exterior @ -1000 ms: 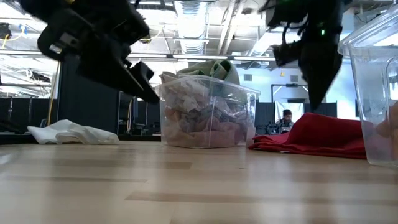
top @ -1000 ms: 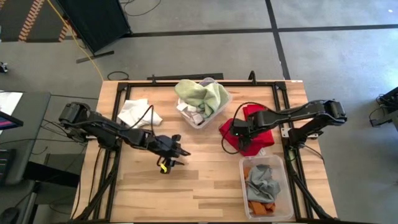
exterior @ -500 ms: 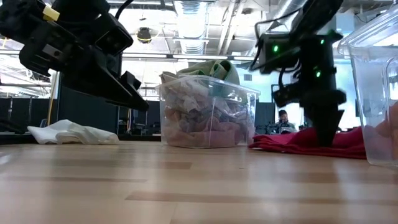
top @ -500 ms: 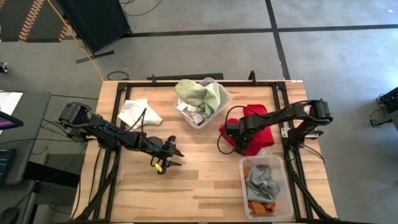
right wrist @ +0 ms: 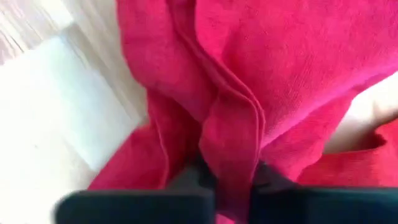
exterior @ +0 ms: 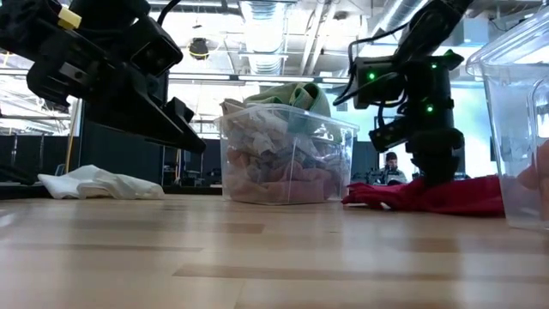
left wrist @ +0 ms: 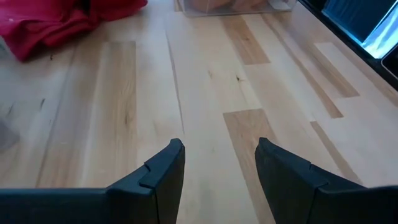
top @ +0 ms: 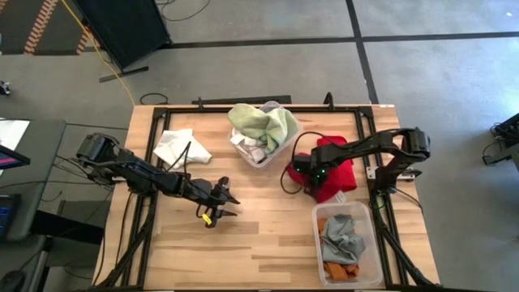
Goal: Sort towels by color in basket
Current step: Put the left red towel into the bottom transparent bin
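Note:
A red towel (top: 334, 172) lies bunched on the table's right side, and my right gripper (top: 311, 173) stands on its left part, shut on a fold of it. My left gripper (top: 220, 199) hovers open and holds nothing, over bare wood left of centre; its fingers (left wrist: 177, 168) slant down toward the table. A clear basket (top: 264, 136) at the far middle holds a pale green towel (top: 261, 122) on top of other cloths. A white towel (top: 173, 146) lies flat at the far left. My right gripper pinches a raised fold (right wrist: 231, 149) of the red towel between its two fingers (right wrist: 271, 178), coming from above and pointing down. The fold is of several layers. The rest of the towel (exterior: 459, 196) lies slack on the table.
A clear bin (top: 347, 243) at the near right holds a grey towel (top: 340, 235) and orange cloth (top: 334, 271). Black frame rails (top: 146, 203) run along the table's left and right sides. Open wood lies in the near middle. A person sits far behind the table (exterior: 395, 165).
My right gripper has come down onto the red towel and shut on a fold of it, gathering the cloth up between its fingers. My left gripper has sunk a little and tipped its fingers downward, then kept still, open throughout.

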`<action>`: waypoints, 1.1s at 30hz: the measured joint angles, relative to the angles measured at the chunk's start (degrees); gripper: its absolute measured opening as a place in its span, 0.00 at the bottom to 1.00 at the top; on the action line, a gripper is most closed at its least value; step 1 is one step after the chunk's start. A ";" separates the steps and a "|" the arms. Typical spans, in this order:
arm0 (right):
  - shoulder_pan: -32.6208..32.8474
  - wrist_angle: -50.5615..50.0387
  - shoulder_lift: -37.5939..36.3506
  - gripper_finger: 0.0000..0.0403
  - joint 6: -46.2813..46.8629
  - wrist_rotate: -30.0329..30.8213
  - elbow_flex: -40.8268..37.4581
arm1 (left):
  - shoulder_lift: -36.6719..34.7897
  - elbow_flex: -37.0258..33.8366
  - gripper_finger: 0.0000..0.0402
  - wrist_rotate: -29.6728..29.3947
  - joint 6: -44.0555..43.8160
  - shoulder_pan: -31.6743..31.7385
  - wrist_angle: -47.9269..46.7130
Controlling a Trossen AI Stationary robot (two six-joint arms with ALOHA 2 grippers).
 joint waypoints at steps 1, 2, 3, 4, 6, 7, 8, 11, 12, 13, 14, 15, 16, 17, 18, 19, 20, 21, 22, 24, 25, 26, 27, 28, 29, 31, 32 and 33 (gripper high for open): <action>-0.07 0.32 -0.74 0.07 -0.12 0.12 -0.06 | 0.00 0.00 0.46 -0.04 0.18 0.00 -0.02; -0.17 0.55 -1.62 0.06 -0.15 0.41 -0.08 | 0.00 0.00 0.46 -0.06 0.30 0.00 -0.05; -0.22 0.72 -2.64 0.06 -0.09 0.76 -0.08 | 0.00 0.00 0.46 -0.07 0.30 0.00 -0.08; -0.24 0.64 -3.81 0.06 0.17 1.01 -0.07 | 0.00 0.00 0.46 -0.06 0.28 0.00 -0.08; -0.22 -0.13 -6.10 0.06 0.75 2.28 0.32 | 0.00 0.01 0.46 -0.08 0.28 0.00 -0.09; -0.16 -0.65 -7.09 0.06 0.83 2.98 0.48 | 0.00 0.02 0.46 -0.08 0.26 0.00 -0.10; 0.11 -1.07 -8.14 0.06 1.18 3.77 0.87 | 0.00 0.02 0.46 -0.08 0.26 0.00 -0.12; 0.88 -1.69 -11.77 0.06 1.89 6.03 2.50 | 0.00 0.02 0.46 -0.10 0.23 0.00 -0.45; 1.20 -2.04 -12.86 0.06 2.20 6.56 3.27 | 0.00 0.02 0.46 -0.10 0.23 0.00 -0.45; 1.57 -2.44 -13.89 0.06 2.39 7.11 3.96 | 0.00 0.02 0.46 -0.10 0.23 0.00 -0.45; 2.04 -2.80 -14.90 0.06 2.51 7.77 4.59 | 0.00 0.02 0.46 -0.10 0.23 0.00 -0.45; 2.58 -3.06 -15.92 0.06 2.56 8.42 5.26 | 0.00 0.02 0.46 -0.10 0.21 0.00 -0.45; 3.20 -3.17 -16.97 0.06 2.79 9.02 6.05 | 0.00 0.02 0.46 -0.10 0.21 0.00 -0.45; 3.80 -3.13 -18.01 0.06 2.93 9.42 6.90 | 0.00 0.02 0.46 -0.10 0.21 0.00 -0.45; 4.49 -3.07 -18.95 0.06 2.95 9.75 7.73 | 0.00 0.02 0.46 -0.10 0.21 0.00 -0.45; 5.35 -3.12 -19.84 0.06 2.99 10.27 8.49 | 0.00 0.02 0.46 -0.10 0.21 0.00 -0.45; 6.37 -3.15 -20.64 0.06 3.04 10.90 9.23 | 0.00 0.02 0.46 -0.10 0.21 0.00 -0.47; 7.35 -3.05 -21.36 0.06 3.10 11.31 10.02 | 0.00 0.03 0.46 -0.10 0.21 0.00 -0.51; 8.44 -2.84 -22.04 0.06 3.11 11.55 10.89 | 0.00 0.03 0.46 -0.10 0.21 0.00 -0.54; 10.89 -2.68 -23.16 0.06 3.75 12.12 12.80 | 0.00 0.04 0.46 -0.10 0.21 0.00 -0.71; 12.22 -2.71 -23.68 0.06 4.39 12.22 13.67 | 0.00 0.04 0.46 -0.10 0.21 0.00 -0.82; 13.68 -2.71 -24.11 0.06 4.96 12.24 14.46 | 0.00 0.04 0.46 -0.10 0.20 0.00 -0.89; 15.29 -2.82 -24.45 0.06 5.77 12.32 15.31 | 0.00 0.04 0.46 -0.10 0.19 0.00 -0.89; 16.99 -2.84 -24.73 0.06 6.55 12.54 16.02 | 0.00 0.04 0.46 -0.10 0.21 0.00 -0.87; 18.93 -2.91 -25.00 0.06 7.33 12.68 16.71 | 0.00 0.04 0.46 -0.10 0.26 0.00 -0.92; 23.12 -3.46 -25.33 0.06 8.89 12.68 17.97 | 0.00 0.04 0.46 -0.10 0.28 0.00 -1.26; 25.30 -4.11 -25.35 0.06 9.95 12.65 18.57 | 0.00 0.06 0.46 -0.10 0.26 0.00 -1.46; 27.58 -4.95 -25.35 0.06 11.13 12.65 19.03 | 0.00 0.07 0.46 -0.10 0.28 0.00 -1.61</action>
